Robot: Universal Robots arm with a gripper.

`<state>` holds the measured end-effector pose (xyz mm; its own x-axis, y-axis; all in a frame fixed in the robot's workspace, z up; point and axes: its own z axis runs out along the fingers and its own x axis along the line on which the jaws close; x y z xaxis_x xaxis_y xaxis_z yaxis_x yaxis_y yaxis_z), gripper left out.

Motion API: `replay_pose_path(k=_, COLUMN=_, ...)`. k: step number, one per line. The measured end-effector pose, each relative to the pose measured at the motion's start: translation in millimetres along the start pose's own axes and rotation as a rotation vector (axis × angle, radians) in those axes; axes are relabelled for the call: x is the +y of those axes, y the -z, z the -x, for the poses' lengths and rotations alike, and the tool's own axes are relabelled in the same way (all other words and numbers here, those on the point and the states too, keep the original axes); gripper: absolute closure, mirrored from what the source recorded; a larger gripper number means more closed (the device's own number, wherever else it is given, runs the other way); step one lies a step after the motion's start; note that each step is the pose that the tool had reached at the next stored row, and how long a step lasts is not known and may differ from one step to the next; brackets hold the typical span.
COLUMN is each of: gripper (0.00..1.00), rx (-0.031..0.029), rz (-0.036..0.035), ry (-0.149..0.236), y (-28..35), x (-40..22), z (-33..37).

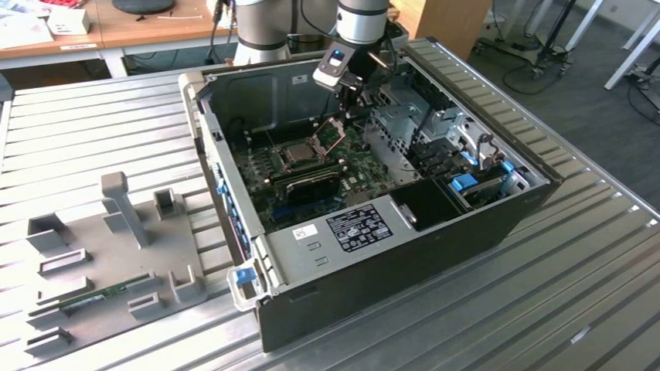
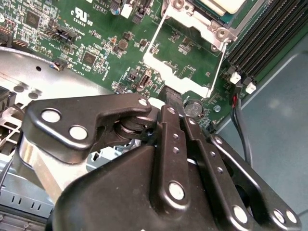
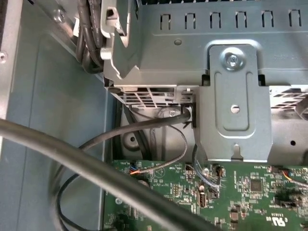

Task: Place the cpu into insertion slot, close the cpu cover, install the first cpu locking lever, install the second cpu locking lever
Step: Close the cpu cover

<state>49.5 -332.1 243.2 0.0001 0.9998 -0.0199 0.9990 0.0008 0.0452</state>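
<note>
Silver cover (image 2: 175, 74) stands open mid-frame in the second wrist view, cpu (image 2: 219, 4) seated at the top edge. Gripper (image 2: 171, 98) jaws are drawn together, empty — tips at the cover's lip, seemingly placed to push it shut.

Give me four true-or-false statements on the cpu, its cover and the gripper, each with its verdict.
1. The cpu cover is swung open, away from the socket. True.
2. The cpu lies outside the computer case. False: it sits in the insertion slot.
3. The gripper hangs above the table, beside the case. False: it reaches inside the case, right by the cover's edge.
4. The case lies open on a ribbed metal table. True.
</note>
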Motion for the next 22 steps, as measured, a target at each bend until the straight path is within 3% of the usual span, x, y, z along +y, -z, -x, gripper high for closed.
replay_pose_path(k=6, gripper=0.90, rx=0.0002, rz=0.0065, ry=0.000, y=0.4, x=-11.2, z=0.0)
replay_pose_path(k=16, gripper=0.90, rx=0.0005, rz=0.0266, ry=0.000, y=1.7, x=-41.9, z=-0.1)
replay_pose_path(k=22, gripper=0.90, rx=0.0002, rz=0.0307, ry=-0.001, y=2.2, x=-51.8, z=-0.1)
